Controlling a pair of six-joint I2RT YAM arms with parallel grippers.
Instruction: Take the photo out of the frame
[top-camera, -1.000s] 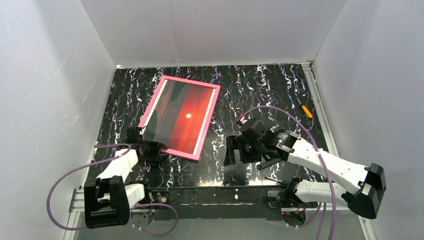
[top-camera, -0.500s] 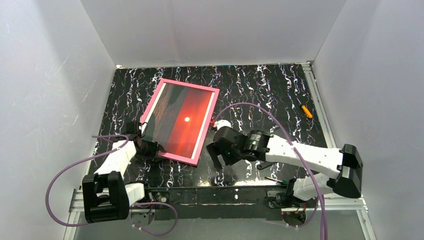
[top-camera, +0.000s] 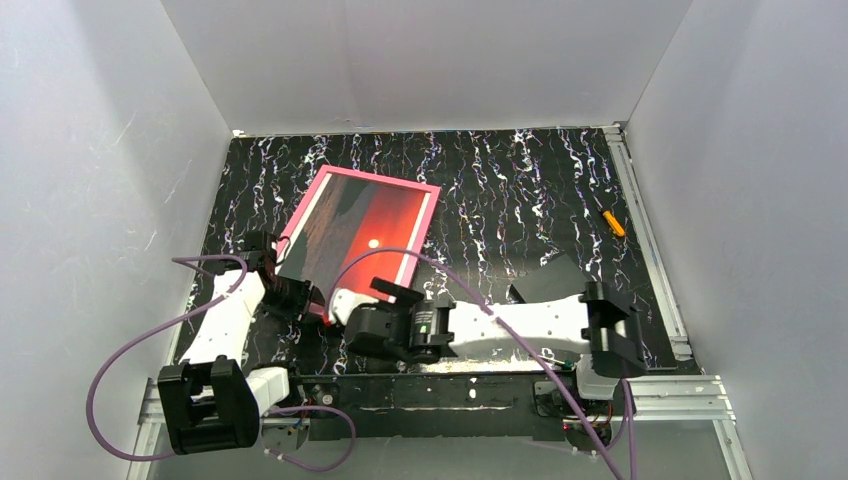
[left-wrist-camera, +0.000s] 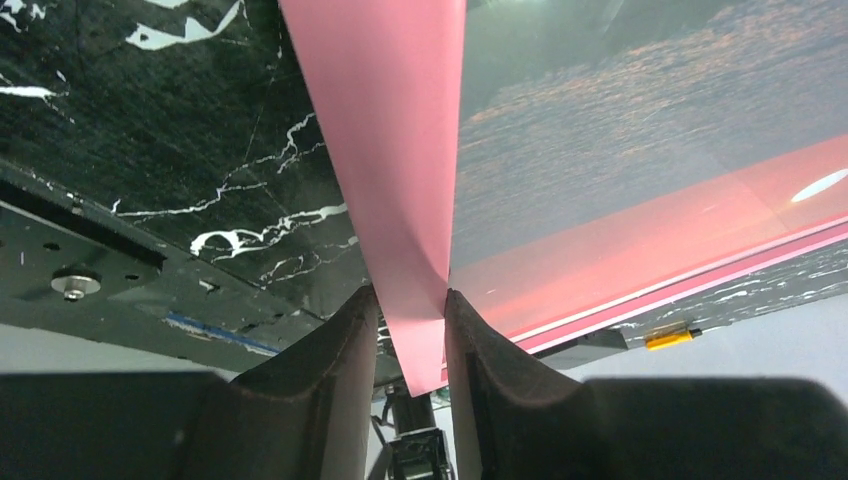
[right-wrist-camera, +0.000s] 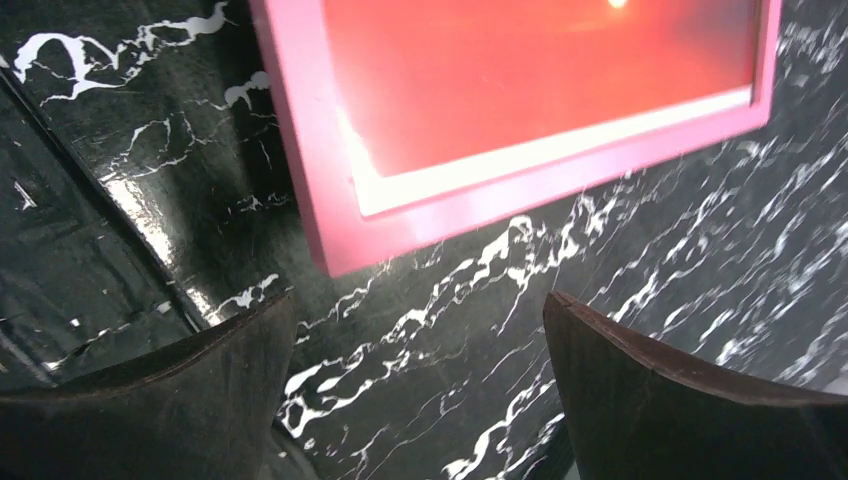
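- Plain white walls (top-camera: 420, 60), matte and flat, box in the workspace on three sides.
- The table (top-camera: 520, 200) is a glossy black slab veined with white, like marble. A perforated metal rail runs along its near edge.
- The frame (left-wrist-camera: 390, 150) is a thin pink rectangle with smooth, flat moulding and square corners. It sits left of centre on the table, turned at an angle, with its far edge toward the back wall.
- The photo (top-camera: 355, 230) is still inside the frame. It is a shiny print of deep red-orange with a small white sun, dark streaks on its left side and a thin white border just inside the pink.
- The right arm (top-camera: 520, 320), with white shells and black joints, stretches low across the near side of the table toward the frame's near corner. A purple cable (top-camera: 470, 290) loops over it.
- The left gripper (left-wrist-camera: 410, 300) is clamped on the frame's near side, in from the left corner. Its dark, curved, rubbery fingers (left-wrist-camera: 335, 380) press the pink moulding from both sides. I cannot tell whether that side is lifted off the table.
- The right gripper (right-wrist-camera: 415, 330) is spread wide and holds nothing. Its two dark, rounded pads (right-wrist-camera: 650, 390) sit above bare table, just short of a pink corner of the frame.
- A small orange-handled tool (top-camera: 612, 222) lies near the table's right edge, well apart from the frame.
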